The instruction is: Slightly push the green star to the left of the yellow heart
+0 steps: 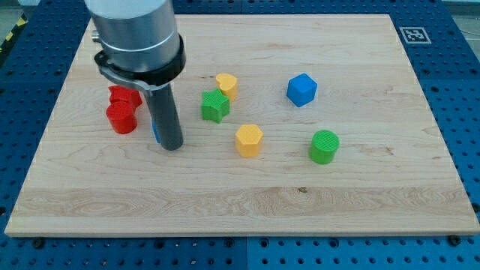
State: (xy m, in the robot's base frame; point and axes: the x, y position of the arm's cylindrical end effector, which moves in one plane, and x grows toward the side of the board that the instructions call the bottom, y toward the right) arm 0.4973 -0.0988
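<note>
Blue block nearest, green star [215, 106] right of my tip [172, 145], touching yellow heart [226, 85]

Wooden board [247, 202] carries blocks — green star [214, 106], yellow heart [226, 85], blue cube [301, 89], green cylinder [324, 146].

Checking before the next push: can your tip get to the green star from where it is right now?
Probably yes. My tip sits on the view's left of the green star, with bare board between them; the yellow heart touches the star's far side.
</note>
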